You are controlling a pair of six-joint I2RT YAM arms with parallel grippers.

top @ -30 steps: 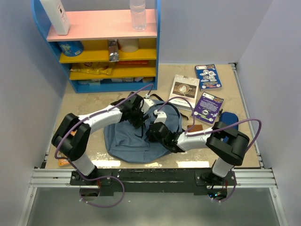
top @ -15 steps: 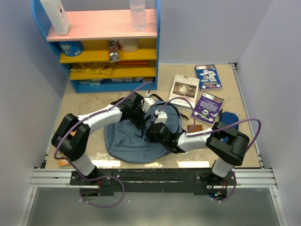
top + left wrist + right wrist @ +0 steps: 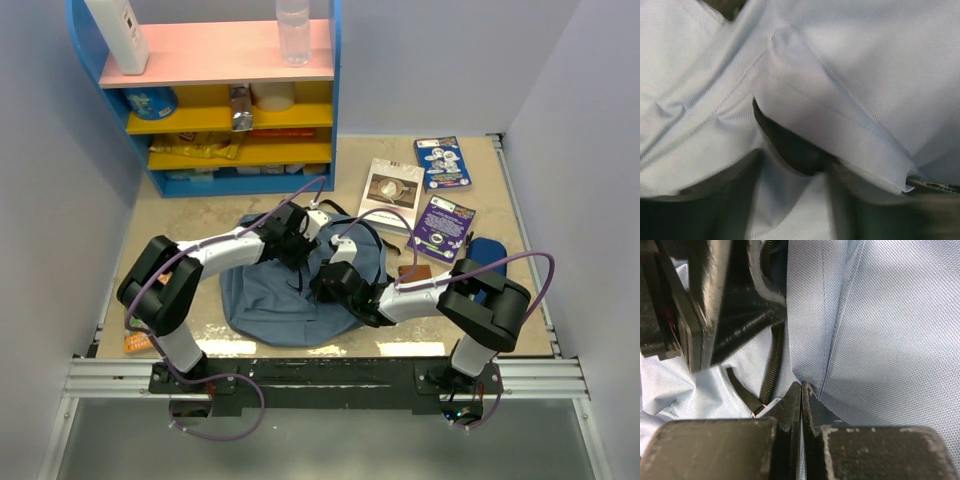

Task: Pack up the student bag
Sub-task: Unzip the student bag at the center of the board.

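The student bag (image 3: 262, 300) lies flat at the centre of the table (image 3: 172, 215). The right gripper (image 3: 801, 390) is closed, pinching bag fabric beside the zipper (image 3: 772, 365). The left gripper (image 3: 296, 238) rests on the bag; it is partly open; whether it is closing cannot be determined. Three books (image 3: 390, 190) lie outside the bag, so packing appears barely begun.

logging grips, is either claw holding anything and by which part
The right claw is shut on the student bag, pinching a fold of blue fabric beside the zipper. The left claw is not yet gripping the fabric.
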